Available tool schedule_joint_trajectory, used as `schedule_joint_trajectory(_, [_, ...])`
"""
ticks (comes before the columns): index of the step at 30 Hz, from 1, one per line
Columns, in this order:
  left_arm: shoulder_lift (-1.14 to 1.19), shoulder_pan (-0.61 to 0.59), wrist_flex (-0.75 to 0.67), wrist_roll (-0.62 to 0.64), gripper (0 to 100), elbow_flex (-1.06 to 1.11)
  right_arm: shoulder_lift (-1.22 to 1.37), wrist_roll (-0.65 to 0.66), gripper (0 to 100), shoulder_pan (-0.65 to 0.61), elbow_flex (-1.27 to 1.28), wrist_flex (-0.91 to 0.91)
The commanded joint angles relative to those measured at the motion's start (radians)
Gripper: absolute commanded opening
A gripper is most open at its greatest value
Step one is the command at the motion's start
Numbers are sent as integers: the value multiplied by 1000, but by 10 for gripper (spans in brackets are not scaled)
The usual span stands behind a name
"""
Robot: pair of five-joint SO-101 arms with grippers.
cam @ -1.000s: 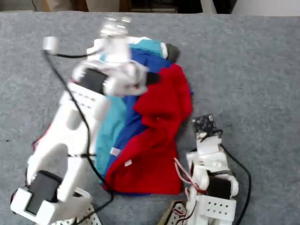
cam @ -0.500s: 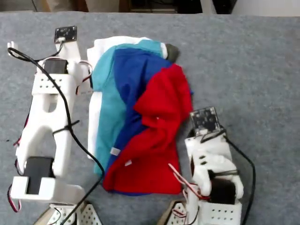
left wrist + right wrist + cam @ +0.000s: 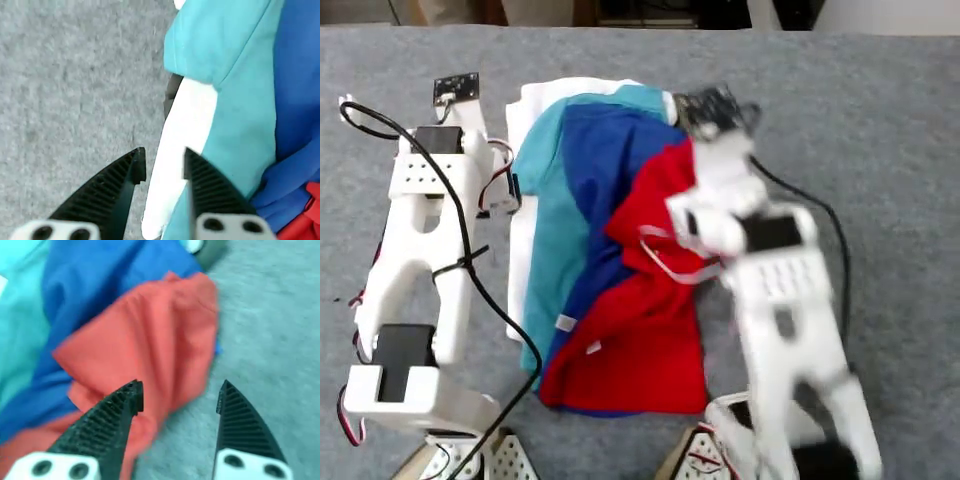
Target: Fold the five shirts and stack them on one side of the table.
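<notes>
The shirts are lying as soft, matt cloth on a surface that is showing rough grey felt, while the left pincer and right pincer are showing ribbed matt black plastic.

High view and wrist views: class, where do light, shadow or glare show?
High view: even light, no glare on the table, soft shading in folds of the red shirt. Left wrist view: the white shirt looks bright and flat. Right wrist view: gentle shadow along the red shirt's folds.
</notes>
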Motion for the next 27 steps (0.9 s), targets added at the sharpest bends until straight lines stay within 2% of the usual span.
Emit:
schedule_joint_trajectory(1, [-8, -12, 15, 9, 189, -18, 257, -38, 253, -77, -208, -12])
schedule_joint_trajectory(5, [-8, -18, 9, 9, 189, -15, 509, -49, 251, -99, -332, -12])
schedule_joint_trajectory(9, [-8, -23, 6, 9, 189, -21, 722, -44, 242, -64, -406, 9])
schedule_joint_trajectory(11, [-8, -23, -17, 9, 191, -15, 782, -14, 178, -47, -467, 60])
schedule_joint_trajectory(14, [-8, -23, -54, 31, 192, -17, 829, 51, 3, -7, -573, 140])
schedule_joint_trajectory(15, [-8, -21, -66, 52, 193, -20, 835, 55, 9, 12, -601, 164])
schedule_joint_trajectory(21, [-7, 12, -176, 140, 193, -21, 835, 38, 5, 163, -757, 333])
schedule_joint_trajectory(27, [-7, 130, -238, 187, 219, -26, 839, 46, 5, 403, -822, 399])
